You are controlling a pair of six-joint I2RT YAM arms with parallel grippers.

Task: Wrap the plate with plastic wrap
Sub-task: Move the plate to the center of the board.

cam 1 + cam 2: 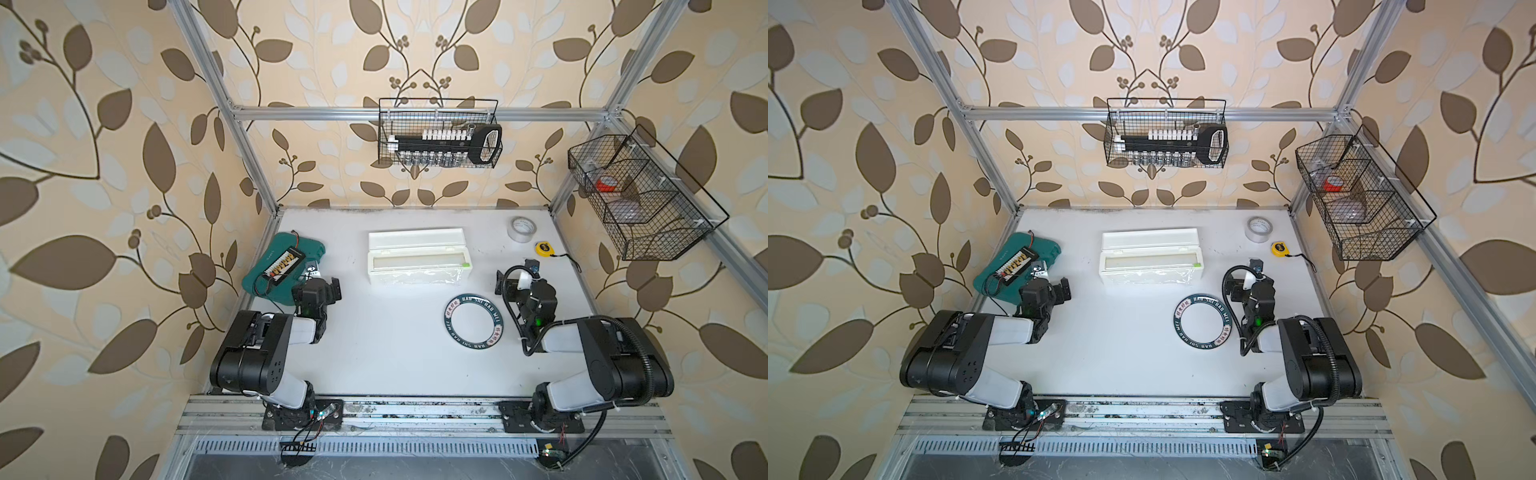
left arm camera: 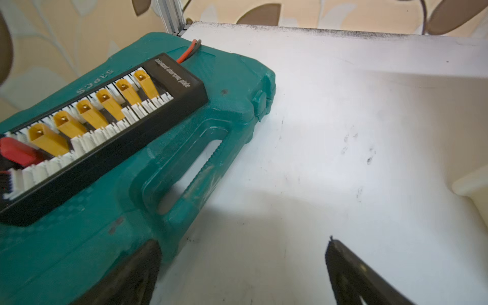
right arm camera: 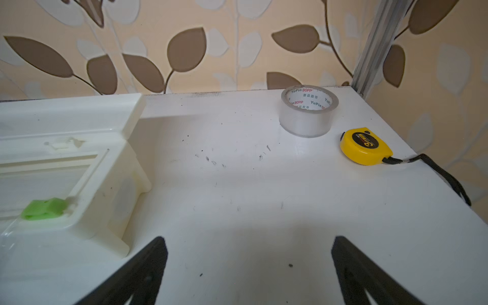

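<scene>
Not started: plate [image 1: 473, 296] bare; plastic wrap [image 1: 419, 276] barely out of dispenser [image 1: 415, 247]; left hand [image 2: 243, 245], right hand [image 3: 250, 240] open, empty.

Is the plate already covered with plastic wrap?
No, the plate lies bare on the table; the plastic wrap only hangs out of the white box.

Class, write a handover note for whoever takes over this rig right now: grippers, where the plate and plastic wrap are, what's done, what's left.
Left gripper: open, empty, by the green case.
Right gripper: open, empty, near the plate.
Plate: bare on the table, in front of the dispenser box.
Plastic wrap: a short length hangs from the box's front, stopping short of the plate.
Done: nothing yet.
Left: draw film out, cover the plate, cut, tuck.
</scene>
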